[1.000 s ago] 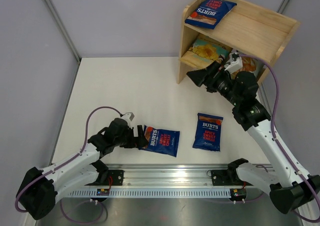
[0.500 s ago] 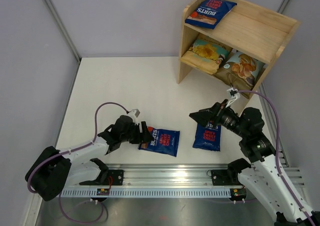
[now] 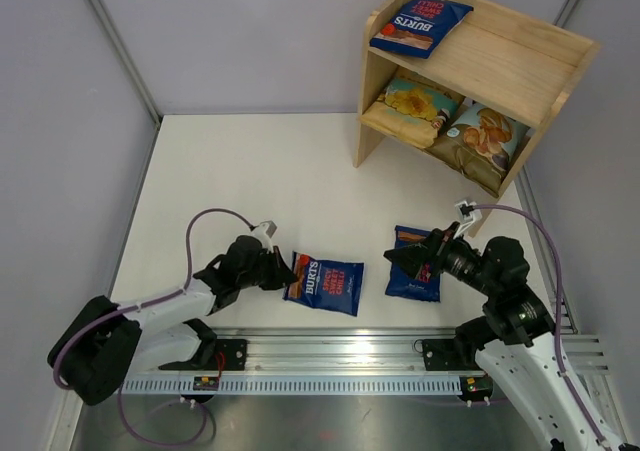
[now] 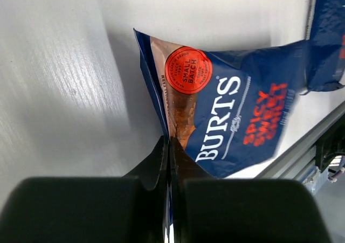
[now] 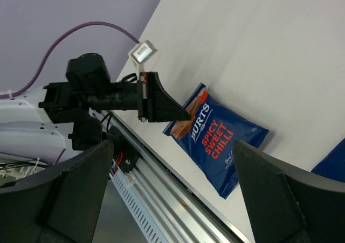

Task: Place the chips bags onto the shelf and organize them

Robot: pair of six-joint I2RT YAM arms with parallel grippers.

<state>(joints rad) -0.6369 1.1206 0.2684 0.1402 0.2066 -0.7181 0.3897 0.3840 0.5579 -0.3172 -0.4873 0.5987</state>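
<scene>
A dark blue Burts bag (image 3: 325, 284) lies flat near the table's front edge. My left gripper (image 3: 284, 271) is shut on its left edge, and the left wrist view shows the fingertips (image 4: 170, 144) pinching the seam of the bag (image 4: 232, 113). A second dark blue bag (image 3: 416, 271) lies to its right, partly hidden by my right gripper (image 3: 402, 262), which hovers open over it. From the right wrist, the held bag (image 5: 218, 138) and the left gripper (image 5: 180, 113) show between wide-apart jaws. On the wooden shelf (image 3: 500, 66), a third blue bag (image 3: 420, 23) lies on top, with a tan-yellow bag (image 3: 412, 106) and a light blue bag (image 3: 482, 136) below.
A metal rail (image 3: 340, 356) runs along the near table edge under both arm bases. Grey walls close in the left and back sides. A purple cable (image 3: 215, 219) loops above the left arm. The shelf stands at the back right corner.
My left gripper has closed on the left edge of the near bag. The right arm has swung from the shelf's lower tier down toward, but still well above, the second blue bag.
</scene>
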